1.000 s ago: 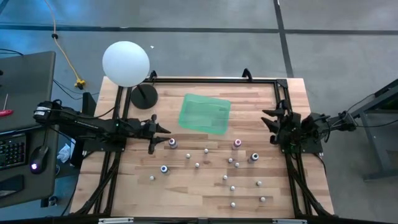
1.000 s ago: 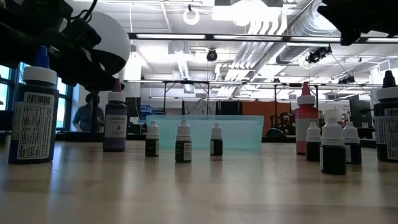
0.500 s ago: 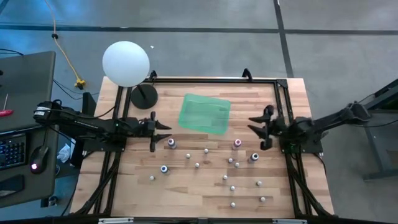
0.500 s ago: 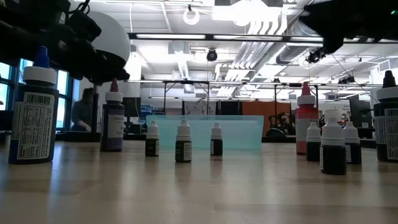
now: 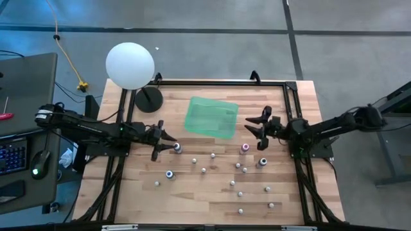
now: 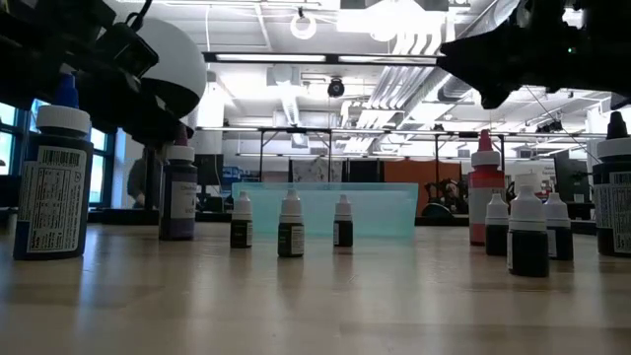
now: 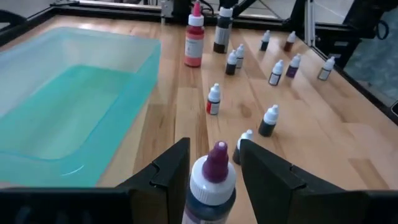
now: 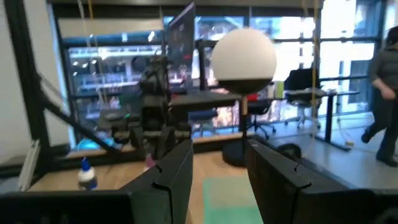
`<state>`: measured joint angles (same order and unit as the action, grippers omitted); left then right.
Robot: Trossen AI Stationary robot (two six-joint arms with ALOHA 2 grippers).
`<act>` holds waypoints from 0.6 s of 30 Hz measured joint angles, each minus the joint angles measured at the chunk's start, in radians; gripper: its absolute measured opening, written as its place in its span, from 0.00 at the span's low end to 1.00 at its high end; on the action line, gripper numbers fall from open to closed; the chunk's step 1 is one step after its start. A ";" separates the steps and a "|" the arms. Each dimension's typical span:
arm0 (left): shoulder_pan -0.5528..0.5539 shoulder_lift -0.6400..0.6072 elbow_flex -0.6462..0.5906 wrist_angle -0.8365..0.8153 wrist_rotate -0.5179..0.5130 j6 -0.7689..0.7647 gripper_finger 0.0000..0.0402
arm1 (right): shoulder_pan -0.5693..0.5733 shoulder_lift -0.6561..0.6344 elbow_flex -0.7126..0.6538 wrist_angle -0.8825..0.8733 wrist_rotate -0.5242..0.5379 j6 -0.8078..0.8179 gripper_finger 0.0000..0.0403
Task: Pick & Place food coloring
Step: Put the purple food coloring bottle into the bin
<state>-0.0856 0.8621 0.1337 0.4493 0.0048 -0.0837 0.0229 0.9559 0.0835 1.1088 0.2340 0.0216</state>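
Now the left gripper (image 7: 211,171) is getting ready to grab a purple-topped food coloring bottle (image 7: 210,186). Its two fingers are spread apart, one on each side of the bottle's cap, not squeezing yet. Next, I think it needs to close on the cap, lift, and carry the bottle to the green bin (image 5: 211,117), which sits just beside it on the wooden table (image 5: 192,192). The right gripper (image 5: 259,127) hangs open too, up near the pink-topped bottle (image 5: 244,148), holding nothing. Many small bottles (image 5: 239,168) stand spread across the table.
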 joint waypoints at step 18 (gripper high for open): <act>0.000 0.156 0.000 0.187 -0.108 0.040 0.07 | -0.025 -0.001 0.000 -0.008 0.002 0.004 0.35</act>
<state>-0.0853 1.0177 0.1337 0.6363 -0.1036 -0.0436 -0.0017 0.9546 0.0837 1.1007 0.2359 0.0256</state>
